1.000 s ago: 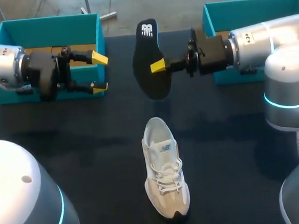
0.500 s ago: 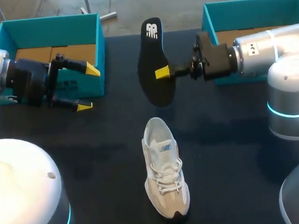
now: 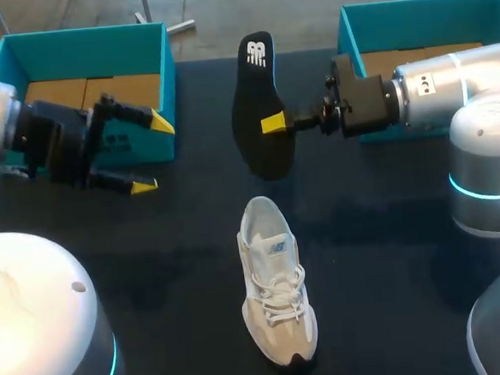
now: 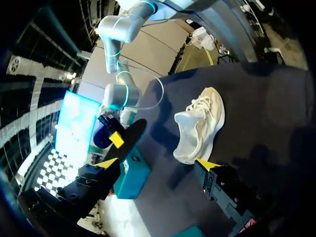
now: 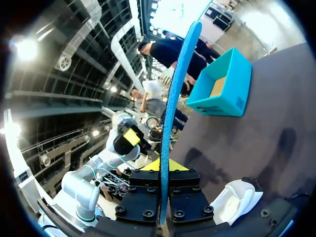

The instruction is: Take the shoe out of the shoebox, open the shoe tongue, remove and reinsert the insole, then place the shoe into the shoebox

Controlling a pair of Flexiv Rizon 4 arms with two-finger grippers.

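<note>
Holding the insole up off the table, the right gripper pinches it at the near-side edge about midway along, fingers closed on it from two sides. Head view: insole hangs roughly upright, heel logo toward the far edge, between the left shoebox and right shoebox. Shoe sits on its sole mid-table, well apart from and nearer than the insole, heel opening toward it, laces loose. Left gripper hovers just in front of the left shoebox, fingers spread, nothing in them.

Left wrist view: own gripper wide open w/ the shoe ahead of it, and the insole beyond, off to one side. Dark bare table around the shoe, so plenty of room to come in.

Right wrist view: insole edge-on between the fingers of the right gripper, thin blue edge running straight out ahead; shoe low beside the gripper.

Judgement: insole looks light, thin, bendy; a mid-edge grip prob. lets toe and heel flop, so feed the toe end in first. Shoe is soft-sided and light, likely to slide or tip when pushed, so the left gripper should steady it at the heel collar or tongue. Box walls sit well clear of the shoe.
</note>
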